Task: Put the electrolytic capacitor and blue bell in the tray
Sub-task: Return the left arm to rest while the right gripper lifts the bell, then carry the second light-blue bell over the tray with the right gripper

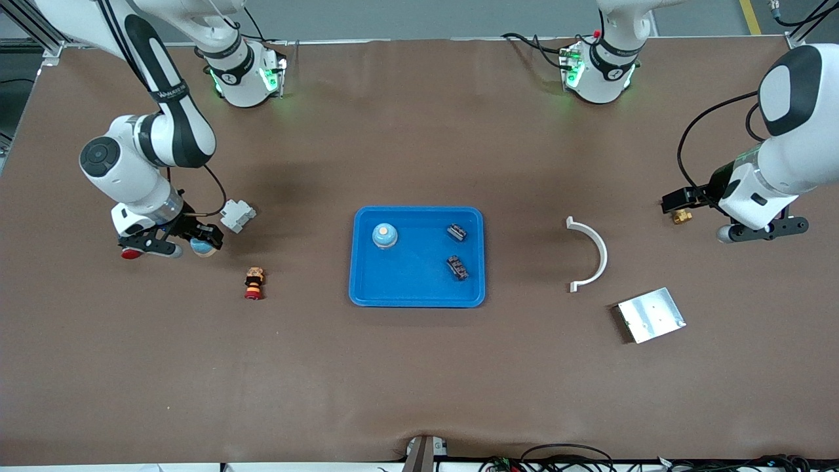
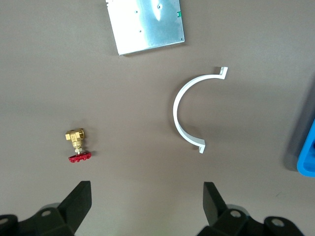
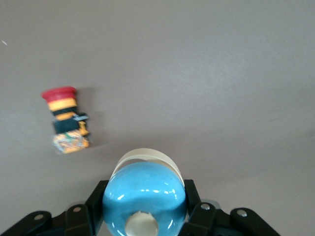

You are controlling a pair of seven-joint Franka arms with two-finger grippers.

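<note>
The bright-blue tray lies mid-table. In it are a blue bell and two small dark parts. I cannot make out a capacitor. My right gripper is shut on a second blue bell, held above the table toward the right arm's end. In the right wrist view the bell fills the space between the fingers. My left gripper is open and empty over the table at the left arm's end. Its fingers show bare table between them.
A red-capped push button lies between the right gripper and the tray. A white-grey part and a small red piece lie by the gripper. A brass valve, white curved bracket and silver plate lie near the left gripper.
</note>
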